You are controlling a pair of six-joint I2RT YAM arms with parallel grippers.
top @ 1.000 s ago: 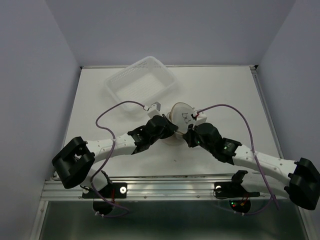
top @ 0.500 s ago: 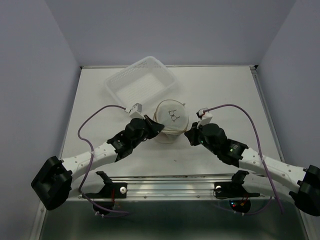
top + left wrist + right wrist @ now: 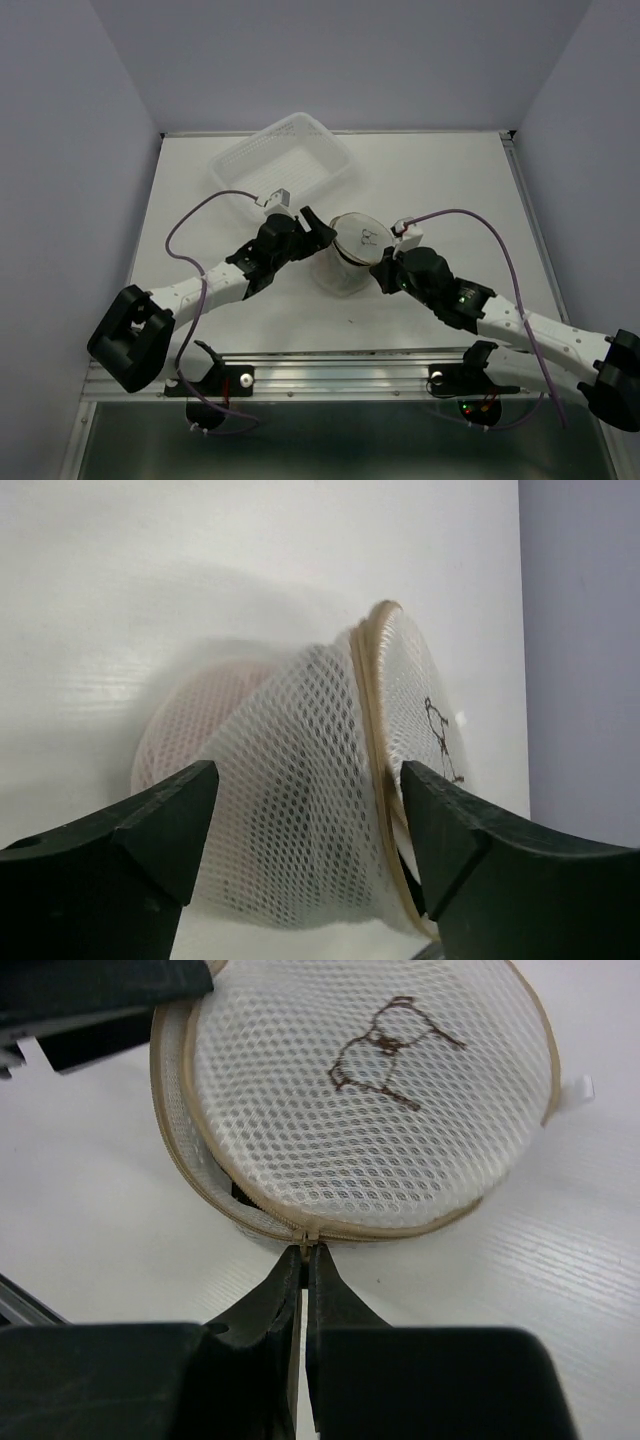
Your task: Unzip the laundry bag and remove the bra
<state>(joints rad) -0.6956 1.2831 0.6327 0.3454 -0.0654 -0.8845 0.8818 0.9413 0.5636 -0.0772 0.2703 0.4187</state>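
**Right wrist: jaws pinched on the zip, bag between both arms**

Right wrist camera shows my right gripper point(image 3: 303, 1255) closed to a sliver, its tips nipping the zipper pull point(image 3: 307, 1232) at the near edge of the tan rim. The laundry bag point(image 3: 370, 1100) sits on the table point(image 3: 450, 180) just in front of the white basket point(image 3: 285, 160), its printed face tilted up. A gap shows along the rim on the left.

My left gripper point(image 3: 305, 780) is spread wide, one finger on each side of the mesh wall. I cannot tell if they press it. Black of the bra point(image 3: 180, 730) shows in the gap under the rim.
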